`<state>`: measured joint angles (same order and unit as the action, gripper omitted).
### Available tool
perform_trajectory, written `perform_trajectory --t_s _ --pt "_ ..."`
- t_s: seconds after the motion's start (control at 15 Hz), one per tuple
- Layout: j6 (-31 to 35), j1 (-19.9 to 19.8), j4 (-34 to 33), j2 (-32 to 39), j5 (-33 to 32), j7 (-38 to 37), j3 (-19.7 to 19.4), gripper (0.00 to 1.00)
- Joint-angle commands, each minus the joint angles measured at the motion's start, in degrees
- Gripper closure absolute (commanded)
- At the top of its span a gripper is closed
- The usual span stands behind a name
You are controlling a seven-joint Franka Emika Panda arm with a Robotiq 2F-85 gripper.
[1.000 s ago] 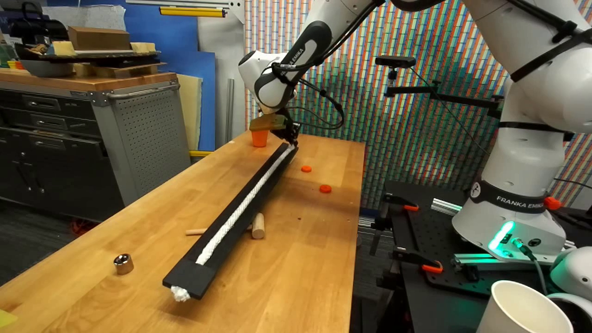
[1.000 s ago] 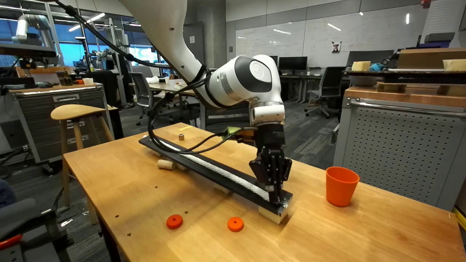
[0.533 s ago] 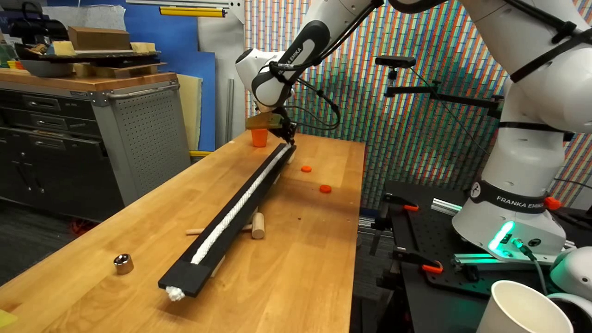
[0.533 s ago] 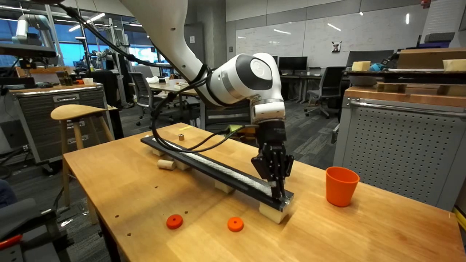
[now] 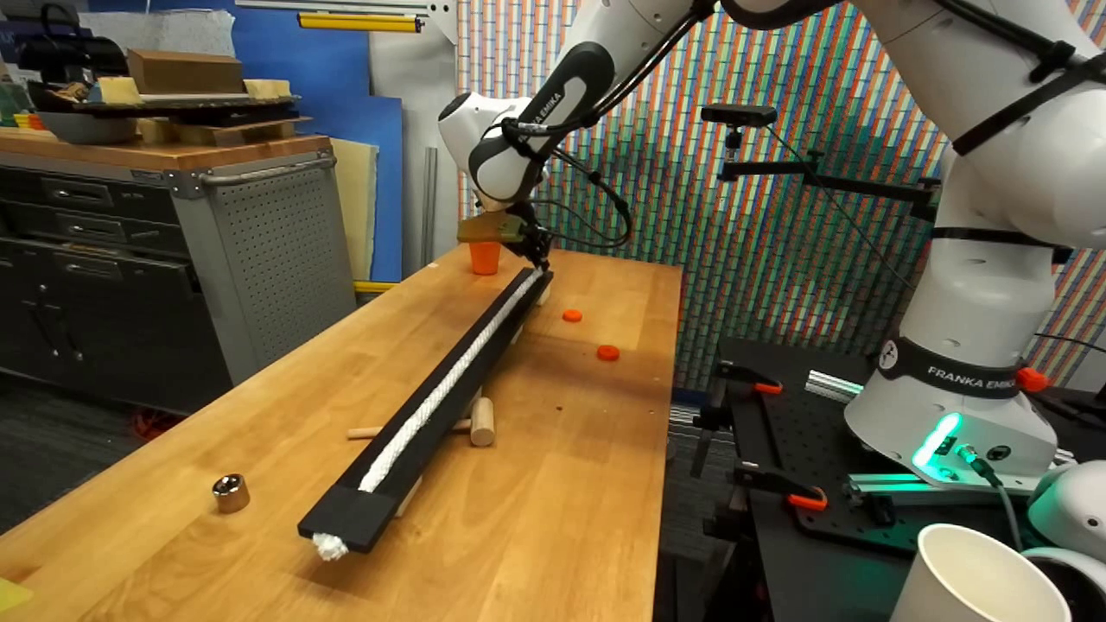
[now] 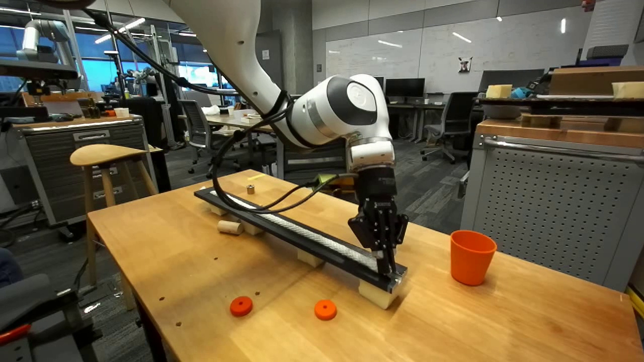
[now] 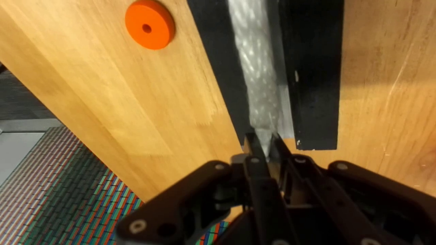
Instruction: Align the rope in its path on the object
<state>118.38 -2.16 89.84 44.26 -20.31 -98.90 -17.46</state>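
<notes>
The black bar (image 5: 463, 390) and the gripper (image 7: 263, 141) have shifted slightly away from two orange discs (image 6: 326, 309) over the past second, baring more of the pale blocks (image 6: 378, 294) beneath the bar in an exterior view. Seen from the wrist, the gripper pinches the tapered tip of a white rope (image 7: 254, 61) at one end of the bar. The rope lies lengthwise in the groove (image 7: 285, 112), a gray strip of which shows beside it; at the opposite end, a frayed white tuft (image 5: 329, 546) protrudes.
</notes>
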Motion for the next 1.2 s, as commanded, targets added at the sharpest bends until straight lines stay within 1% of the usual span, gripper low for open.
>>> perform_trajectory --t_s 0.0,0.67,0.73,0.8,0.87,1.13 --pt "1.1 0.9 -2.6 2.7 -2.0 -2.6 -1.9 0.97" --pt "2.3 1.2 -4.4 4.1 -3.1 -4.1 -1.6 0.97" --pt "2.4 1.1 -4.2 3.8 -3.0 -3.6 -1.4 0.64" --pt "2.5 1.1 -4.0 3.6 -3.2 -3.5 -1.6 0.63" --pt "2.6 1.2 -3.7 3.3 -3.5 -3.7 -1.8 0.58" --pt "3.9 1.0 -2.6 2.0 -3.8 -3.1 -2.1 0.27"
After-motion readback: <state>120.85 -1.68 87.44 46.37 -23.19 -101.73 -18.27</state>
